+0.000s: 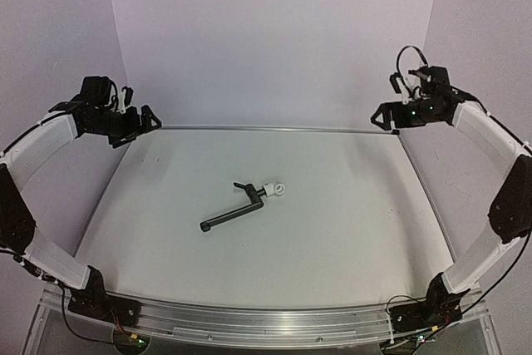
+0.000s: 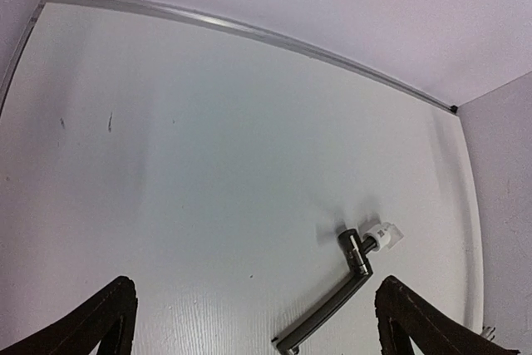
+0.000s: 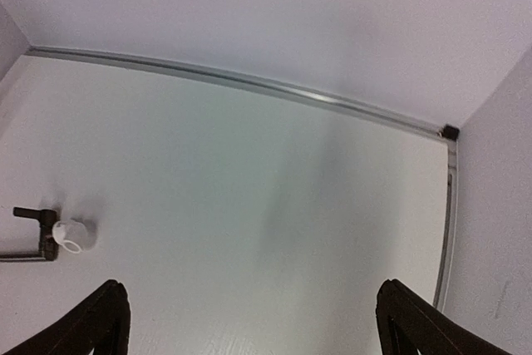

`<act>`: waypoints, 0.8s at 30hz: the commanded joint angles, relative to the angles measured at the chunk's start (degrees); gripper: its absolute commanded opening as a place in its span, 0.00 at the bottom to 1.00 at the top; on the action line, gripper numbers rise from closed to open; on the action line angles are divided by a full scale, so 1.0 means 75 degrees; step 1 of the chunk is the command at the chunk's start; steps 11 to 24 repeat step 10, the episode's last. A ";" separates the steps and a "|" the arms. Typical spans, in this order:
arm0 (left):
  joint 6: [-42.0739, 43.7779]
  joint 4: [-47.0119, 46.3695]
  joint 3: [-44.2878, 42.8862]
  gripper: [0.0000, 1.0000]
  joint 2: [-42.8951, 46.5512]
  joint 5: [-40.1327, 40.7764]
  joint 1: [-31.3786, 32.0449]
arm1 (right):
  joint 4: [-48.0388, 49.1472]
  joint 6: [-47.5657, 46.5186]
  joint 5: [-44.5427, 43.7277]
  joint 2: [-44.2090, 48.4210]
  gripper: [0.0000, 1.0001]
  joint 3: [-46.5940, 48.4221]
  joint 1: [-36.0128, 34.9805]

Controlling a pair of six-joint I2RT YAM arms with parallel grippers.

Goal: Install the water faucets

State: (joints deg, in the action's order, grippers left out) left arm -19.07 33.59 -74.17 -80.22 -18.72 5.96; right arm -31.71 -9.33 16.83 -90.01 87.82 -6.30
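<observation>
Both sets of fingers stand spread wide, holding nothing: the left gripper (image 2: 262, 326) hangs over the far left corner of the table (image 1: 357, 239), the right gripper (image 3: 249, 326) over the far right corner. Well apart from both, around mid-table, the black faucet pipe (image 1: 235, 214) lies flat, with the white fitting (image 1: 273, 190) right against its cranked end

The pipe (image 1: 235, 213) lies near the middle of the table (image 1: 349, 247). The fitting (image 1: 273, 190) sits at its far right end, maybe touching it. The left gripper (image 1: 140, 120) and right gripper (image 1: 385, 120) hang by the 2 far corners, well apart.
</observation>
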 commanded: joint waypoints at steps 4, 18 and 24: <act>-0.0341 -0.0197 0.1190 1.00 0.0597 0.0695 -0.0046 | 0.0941 0.0242 0.0154 0.0951 0.98 -0.1664 0.0391; -0.0480 -0.0309 0.1370 1.00 0.0568 0.0623 -0.0045 | 0.1202 0.0576 0.0136 0.1113 0.98 -0.1960 0.0427; -0.0480 -0.0309 0.1370 1.00 0.0568 0.0623 -0.0045 | 0.1202 0.0576 0.0136 0.1113 0.98 -0.1960 0.0427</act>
